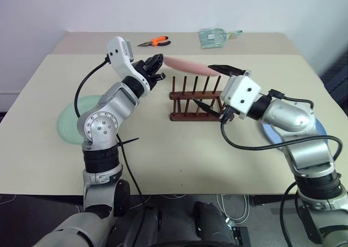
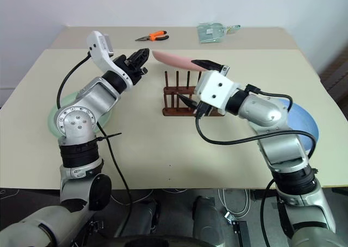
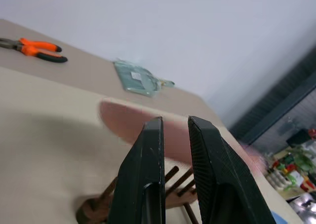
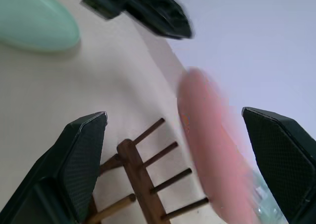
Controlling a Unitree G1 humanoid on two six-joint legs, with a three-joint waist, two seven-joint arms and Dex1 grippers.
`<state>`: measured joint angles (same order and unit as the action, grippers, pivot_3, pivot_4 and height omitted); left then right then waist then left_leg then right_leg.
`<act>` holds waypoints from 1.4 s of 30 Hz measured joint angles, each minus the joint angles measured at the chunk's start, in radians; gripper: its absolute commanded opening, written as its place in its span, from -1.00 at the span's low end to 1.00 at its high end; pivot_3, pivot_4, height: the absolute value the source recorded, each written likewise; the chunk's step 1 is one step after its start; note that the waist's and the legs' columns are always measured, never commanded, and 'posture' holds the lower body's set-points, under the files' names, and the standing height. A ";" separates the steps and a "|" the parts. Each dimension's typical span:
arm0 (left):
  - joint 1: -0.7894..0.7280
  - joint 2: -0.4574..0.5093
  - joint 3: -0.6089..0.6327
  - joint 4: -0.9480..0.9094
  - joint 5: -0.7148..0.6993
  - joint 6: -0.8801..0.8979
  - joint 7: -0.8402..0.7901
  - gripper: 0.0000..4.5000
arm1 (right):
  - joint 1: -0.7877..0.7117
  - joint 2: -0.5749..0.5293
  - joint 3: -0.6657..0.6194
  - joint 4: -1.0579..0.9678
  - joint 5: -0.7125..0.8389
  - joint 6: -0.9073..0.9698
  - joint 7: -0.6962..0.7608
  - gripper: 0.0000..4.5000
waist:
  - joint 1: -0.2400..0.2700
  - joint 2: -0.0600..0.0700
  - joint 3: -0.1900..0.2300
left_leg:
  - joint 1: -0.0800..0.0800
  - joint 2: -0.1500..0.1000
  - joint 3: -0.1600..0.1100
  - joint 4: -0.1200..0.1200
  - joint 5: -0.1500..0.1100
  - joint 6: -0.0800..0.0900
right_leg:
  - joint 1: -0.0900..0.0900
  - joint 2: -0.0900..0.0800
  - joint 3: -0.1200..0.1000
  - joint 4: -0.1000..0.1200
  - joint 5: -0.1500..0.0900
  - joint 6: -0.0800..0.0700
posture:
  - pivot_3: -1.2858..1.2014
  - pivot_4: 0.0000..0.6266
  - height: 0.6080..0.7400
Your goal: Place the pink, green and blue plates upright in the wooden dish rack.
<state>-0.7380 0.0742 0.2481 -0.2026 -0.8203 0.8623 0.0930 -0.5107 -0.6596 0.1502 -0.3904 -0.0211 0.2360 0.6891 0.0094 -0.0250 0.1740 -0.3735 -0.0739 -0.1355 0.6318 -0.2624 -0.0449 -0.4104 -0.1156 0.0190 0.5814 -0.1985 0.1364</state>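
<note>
While the pink plate (image 1: 187, 66) hangs in the air above the wooden dish rack (image 1: 194, 100), nothing is slotted in yet: the rack's pegs stand bare, so I judge the job barely begun. The plate is steeply tilted, its near edge by the left claw (image 1: 154, 63) and its far edge by the upper finger of the right claw (image 1: 215, 89). The left claw has its fingers nearly together; from its own wrist camera the plate shows beyond the fingertips, and whether that narrow gap actually pinches the rim is hard to settle. The right claw is spread wide, one finger above the plate's edge, the other low by the rack's pegs, with the plate between them but no clear contact. So who bears the plate? Honestly, I cannot tell; it looks like a handover in progress.

The green plate (image 1: 70, 119) lies flat on the worktop (image 1: 179, 154) at the robot's left, partly covered by the left arm. The blue plate (image 2: 302, 124) lies flat at the right, mostly hidden under the right arm, only a crescent showing. Both wait untouched, well apart from the rack.

Left to do, by my reckoning: turn the pink plate on edge, drop it between pegs, then fetch the other two.

The pink plate is smeared in both wrist views, so its exact rim is hard to trace. At the back, orange-handled pliers (image 1: 155, 41) and a clear green dustpan sit well away.
</note>
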 measured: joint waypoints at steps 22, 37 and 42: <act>-0.079 -0.057 0.273 0.374 -0.046 -0.068 0.182 0.97 | 0.076 -0.031 0.046 0.025 -0.120 -0.076 0.036 1.00 | 0.004 -0.002 0.001 | 0.000 0.000 -0.001 0.001 0.000 0.000 | 0.001 0.000 0.000 0.000 0.000 0.000 | 0.03 -0.52 1.00; -0.435 0.006 0.411 1.232 -0.054 -0.302 0.027 0.97 | 0.119 -0.026 0.049 0.037 -0.138 -0.088 0.034 1.00 | 0.000 -0.004 0.002 | 0.001 -0.001 0.000 0.000 0.000 0.000 | 0.001 0.000 -0.001 0.000 0.000 0.001 | 0.03 -0.52 1.00; -0.466 0.015 0.387 1.396 0.037 -0.412 -0.031 0.97 | 0.151 -0.026 0.045 0.032 -0.153 -0.082 0.033 1.00 | 0.001 -0.004 0.002 | 0.001 -0.001 0.000 0.000 0.000 0.000 | 0.001 0.000 -0.001 0.000 0.001 0.001 | 0.03 -0.52 1.00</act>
<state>-1.2045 0.0894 0.6352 1.1935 -0.7836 0.4501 0.0617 -0.3601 -0.6857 0.1953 -0.3579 -0.1738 0.1544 0.7217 0.0101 -0.0287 0.1760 -0.3729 -0.0745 -0.1360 0.6319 -0.2623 -0.0448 -0.4097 -0.1156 0.0181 0.5814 -0.1980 0.1377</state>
